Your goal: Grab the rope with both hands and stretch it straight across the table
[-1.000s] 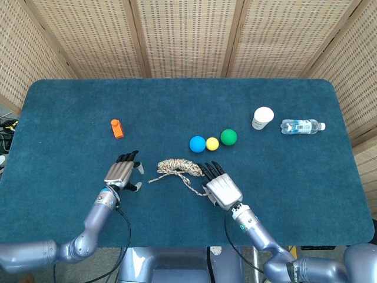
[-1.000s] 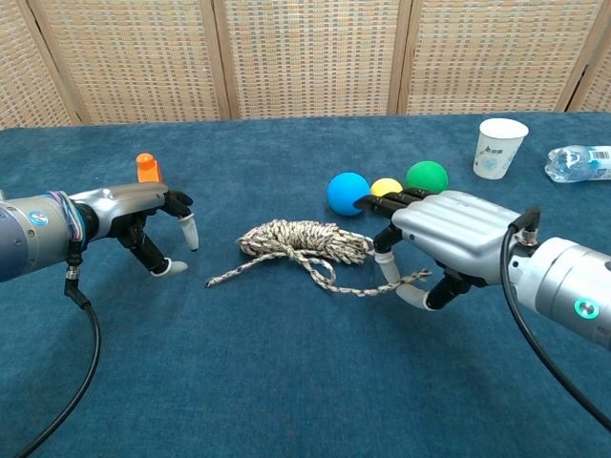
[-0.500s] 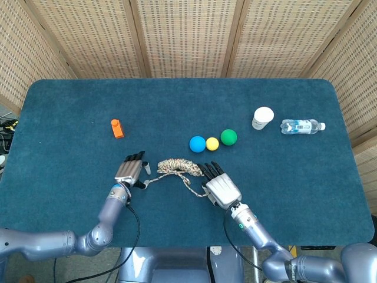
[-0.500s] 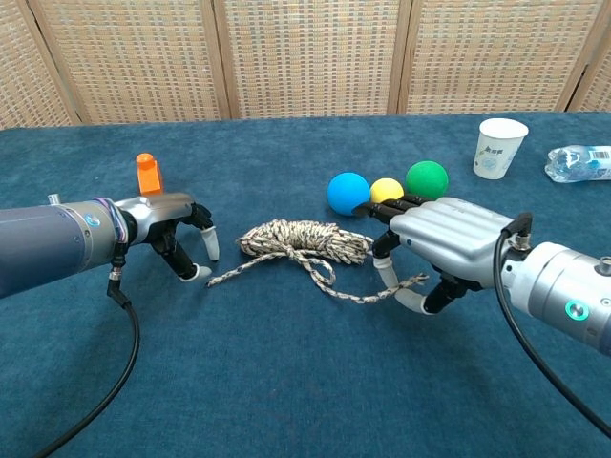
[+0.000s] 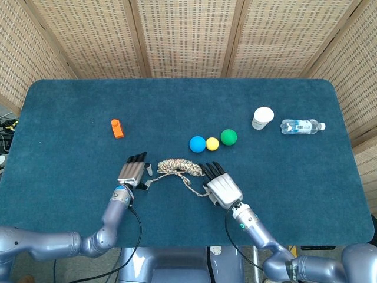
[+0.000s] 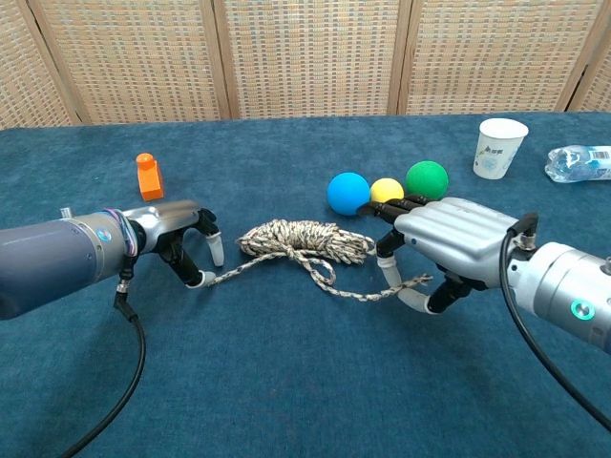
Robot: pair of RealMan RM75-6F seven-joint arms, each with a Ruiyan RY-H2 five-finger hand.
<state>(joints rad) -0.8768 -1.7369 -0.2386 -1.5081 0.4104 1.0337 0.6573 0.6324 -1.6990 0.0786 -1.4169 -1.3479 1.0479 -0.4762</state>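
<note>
a: rope [image 5: 177, 167] — what's changed with it since the earlier frames?

b: the bundle itself hasn't moved. the left hand [image 5: 132, 172] has. a second ago it sat well to the left of the loose tail; now it has slid right and its fingertips [image 6: 195, 282] stand at that tail's tip, in the chest view.

a: holding it?

b: can't tell. its fingers are curled down with the tip between them, touching or just about, but no clear pinch shows.

a: and where does the rope lie otherwise?

b: coiled near the front middle of the table [image 5: 70, 106], between the two hands. one tail runs left to the left hand, the other loops right to the right hand [image 6: 449, 243].

a: the right hand's state?

b: palm down over that right tail, fingers bent to the cloth on either side of it. it has barely shifted. whether it grips the strand i can't tell either.

a: room to move?

b: to the left, bare cloth up to the table's edge, with only an orange block [image 5: 117, 128] further back. behind the coil sit a blue ball [image 5: 197, 143], yellow ball [image 5: 212, 143] and green ball [image 5: 228, 137], just beyond the right hand's fingers. far right, a paper cup [image 5: 263, 117] and a lying water bottle [image 5: 301, 125], well apart from the hands.
</note>
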